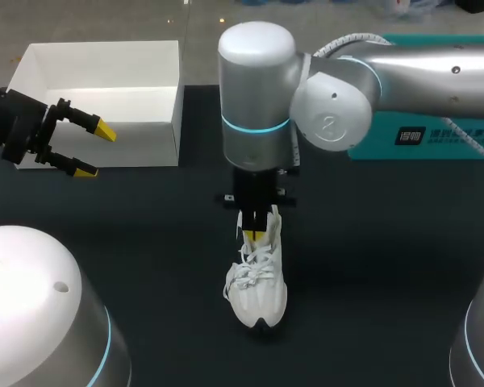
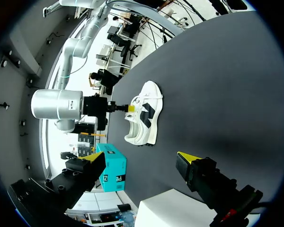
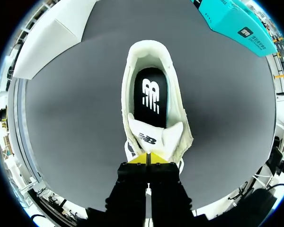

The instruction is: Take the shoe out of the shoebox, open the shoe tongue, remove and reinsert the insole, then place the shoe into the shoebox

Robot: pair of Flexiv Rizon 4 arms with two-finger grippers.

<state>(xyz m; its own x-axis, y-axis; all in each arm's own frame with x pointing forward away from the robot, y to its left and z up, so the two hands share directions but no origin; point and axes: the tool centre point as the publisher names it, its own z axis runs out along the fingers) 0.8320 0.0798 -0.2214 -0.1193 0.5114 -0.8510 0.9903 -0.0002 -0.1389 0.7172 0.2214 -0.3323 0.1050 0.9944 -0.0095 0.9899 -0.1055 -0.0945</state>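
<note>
Right gripper [image 1: 258,235]: points straight down over mid-table, fingers drawn narrow, the yellow tips pinched on the upper edge of the white padded shoe tongue [image 3: 155,137]. The right wrist view [image 3: 149,159] shows the tips meeting there. The left wrist view [image 2: 131,108] shows the same contact from the side.

White lace-up sports shoe [image 1: 258,286]: stands upright on its sole on the dark table [image 1: 387,266], outside the box, toe towards the robot. The head view shows only the white laces [image 1: 254,266] and forefoot, because the arm covers the opening. The right wrist view looks into the collar [image 3: 128,85] and shows the black insole [image 3: 151,97] lying flat inside. Only the left wrist view shows the shoe's flank [image 2: 144,118], with a dark marking.

Left gripper [image 1: 95,151]: well apart from the shoe, fingers spread wide, nothing between them [image 2: 141,160]. It hangs just in front of the box.

White open-topped cardboard shoebox [image 1: 137,141]: far left on the table. Its corner shows under the left gripper [image 2: 170,208].

Teal cardboard box [image 1: 436,137]: far right.
</note>
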